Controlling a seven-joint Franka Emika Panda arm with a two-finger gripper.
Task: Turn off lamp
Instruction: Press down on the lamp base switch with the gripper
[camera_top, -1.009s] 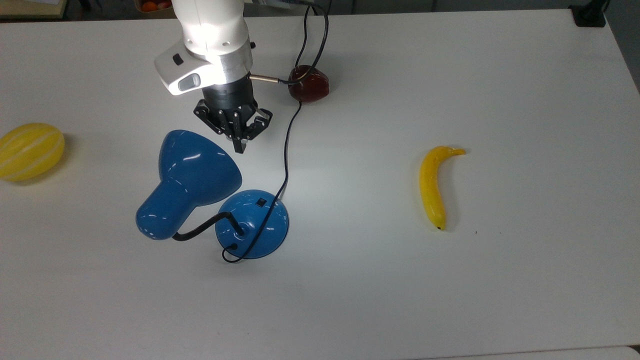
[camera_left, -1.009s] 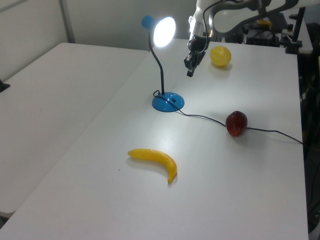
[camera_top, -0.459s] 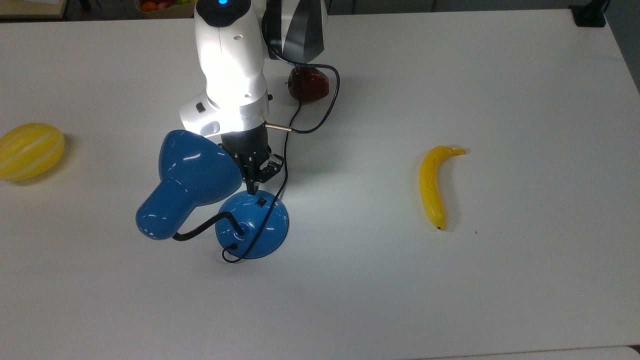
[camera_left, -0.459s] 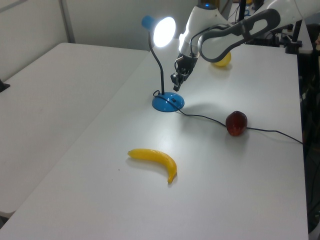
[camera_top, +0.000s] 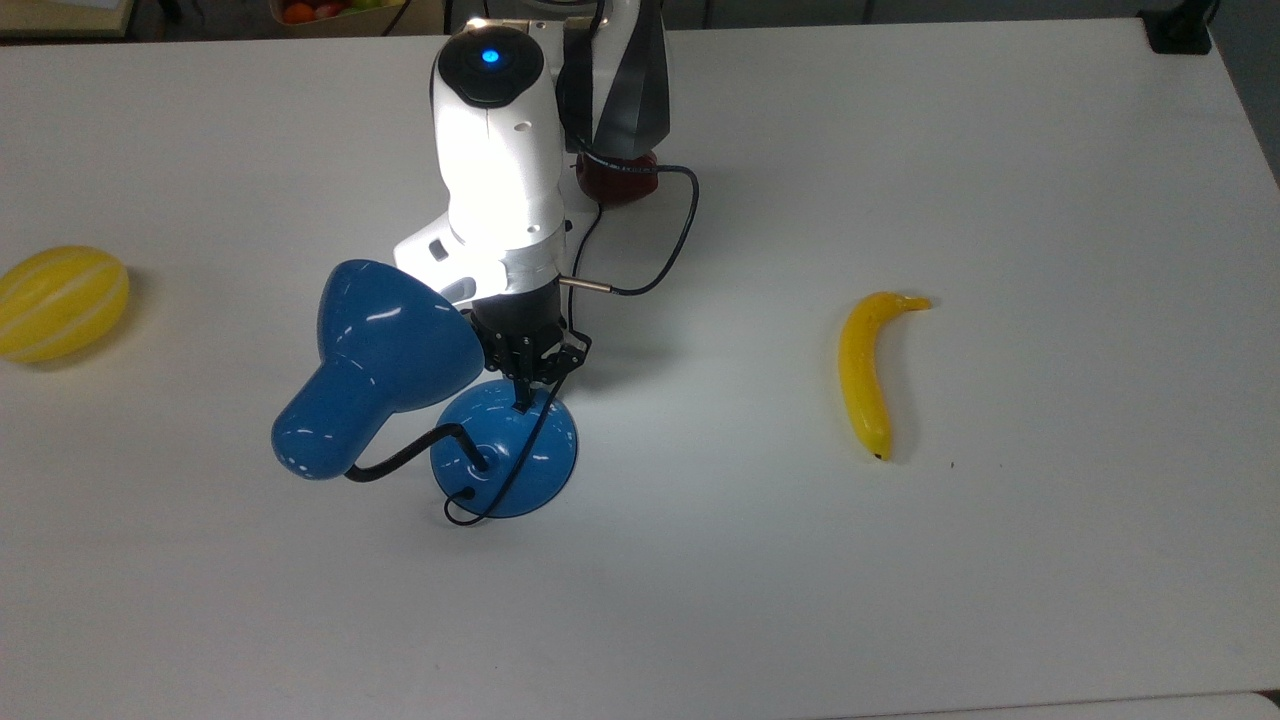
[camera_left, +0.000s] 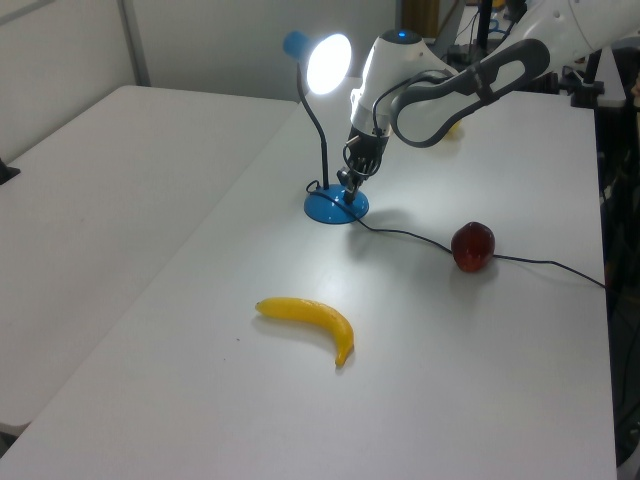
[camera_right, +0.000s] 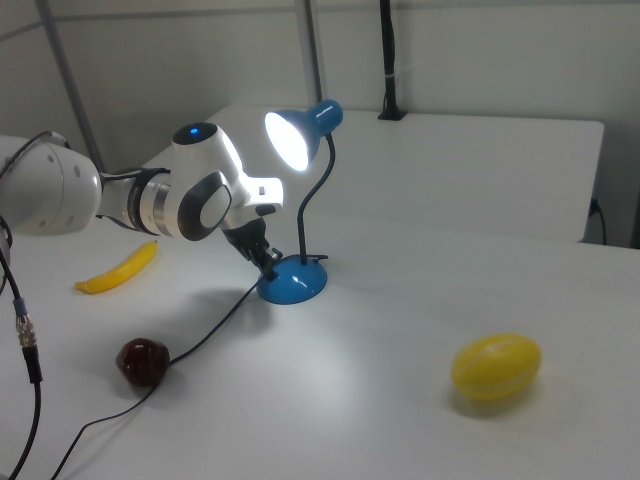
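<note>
On the lamp (camera_top: 505, 450) base, fingers (camera_top: 522, 405) together, tips touching, bulb lit, no writing legible

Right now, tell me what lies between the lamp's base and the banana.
In the top view, bare white table separates the lamp base from the banana; the gripper sits at the base itself.

top: overhead, looks down | left/right: oblique, opposite sides | shared: lamp (camera_top: 425, 390)
</note>
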